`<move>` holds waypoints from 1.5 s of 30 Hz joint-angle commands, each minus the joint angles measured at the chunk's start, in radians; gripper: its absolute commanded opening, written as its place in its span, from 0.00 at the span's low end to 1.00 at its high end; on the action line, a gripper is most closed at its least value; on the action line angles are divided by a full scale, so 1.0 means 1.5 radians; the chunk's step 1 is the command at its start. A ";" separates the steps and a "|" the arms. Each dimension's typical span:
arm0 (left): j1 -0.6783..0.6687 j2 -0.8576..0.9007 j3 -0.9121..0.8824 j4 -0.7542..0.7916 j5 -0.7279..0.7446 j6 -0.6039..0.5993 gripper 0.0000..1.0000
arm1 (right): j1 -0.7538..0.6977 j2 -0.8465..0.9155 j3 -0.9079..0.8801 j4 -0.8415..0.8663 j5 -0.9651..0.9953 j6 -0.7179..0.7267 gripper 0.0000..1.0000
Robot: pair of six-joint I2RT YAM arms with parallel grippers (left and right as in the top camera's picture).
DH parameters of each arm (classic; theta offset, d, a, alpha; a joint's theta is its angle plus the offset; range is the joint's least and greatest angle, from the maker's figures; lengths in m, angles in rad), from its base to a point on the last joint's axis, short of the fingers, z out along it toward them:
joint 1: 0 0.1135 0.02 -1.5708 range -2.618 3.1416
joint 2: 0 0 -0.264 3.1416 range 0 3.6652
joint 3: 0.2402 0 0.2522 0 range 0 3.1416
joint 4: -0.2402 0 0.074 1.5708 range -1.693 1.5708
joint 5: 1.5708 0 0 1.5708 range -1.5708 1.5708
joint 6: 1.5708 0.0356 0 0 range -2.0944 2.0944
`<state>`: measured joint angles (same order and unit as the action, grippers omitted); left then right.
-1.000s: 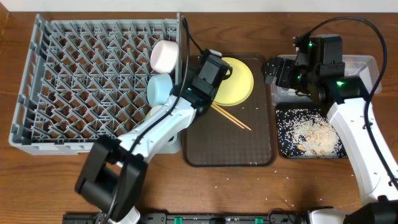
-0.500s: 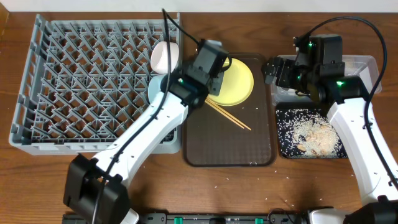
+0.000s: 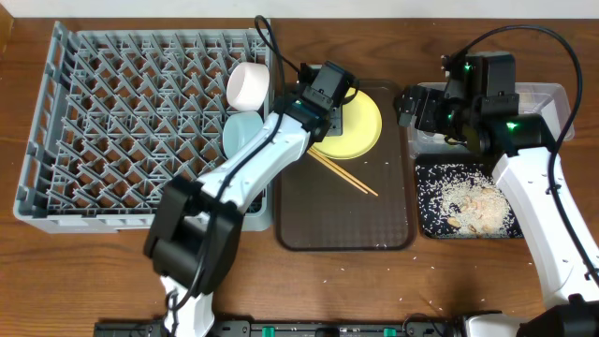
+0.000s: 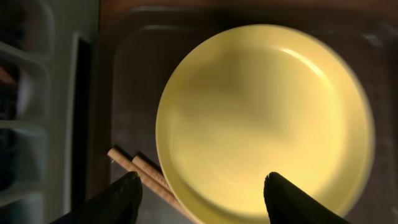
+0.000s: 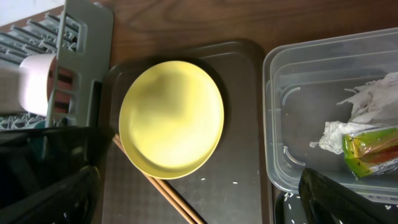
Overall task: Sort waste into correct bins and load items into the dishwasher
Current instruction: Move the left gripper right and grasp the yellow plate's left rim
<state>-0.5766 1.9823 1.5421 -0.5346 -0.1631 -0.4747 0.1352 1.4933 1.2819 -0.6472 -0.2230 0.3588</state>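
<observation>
The round yellow plate point(image 3: 367, 129) lies at the back of the brown serving tray point(image 3: 346, 225), with the wooden chopsticks point(image 3: 348, 175) beside its front edge. My left gripper point(image 3: 339, 112) hangs open over the plate's left side. In the left wrist view its fingers point(image 4: 202, 199) straddle the plate point(image 4: 267, 118) rim next to the chopsticks point(image 4: 140, 174). My right gripper point(image 3: 412, 103) is open and empty above the left end of the clear tub point(image 3: 538, 94). A white bowl point(image 3: 248, 84) and a light blue bowl point(image 3: 240, 133) stand in the grey dish rack point(image 3: 122, 122).
The clear tub point(image 5: 292, 124) holds the crumpled napkin point(image 5: 373, 99) and the yellow-green wrapper point(image 5: 367, 152). The black tray point(image 3: 426, 220) holds rice and beige scraps point(image 3: 473, 206). A few rice grains point(image 3: 346, 271) lie on the brown tray.
My left gripper has moved slightly right over the yellow plate. The right arm has not moved.
</observation>
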 commanded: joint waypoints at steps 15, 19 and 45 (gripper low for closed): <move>0.100 0.130 0.001 0.064 0.236 -0.097 0.63 | 0.002 -0.001 0.008 0.000 0.006 0.000 0.99; 0.112 0.132 0.001 0.064 0.277 -0.096 0.58 | 0.002 -0.001 0.008 0.000 0.006 0.000 0.99; 0.046 0.135 -0.007 0.069 0.234 -0.231 0.46 | 0.002 -0.001 0.008 0.000 0.006 0.000 0.99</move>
<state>-0.4870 2.1681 1.5425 -0.4358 0.2543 -0.7578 0.1352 1.4933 1.2819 -0.6472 -0.2226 0.3588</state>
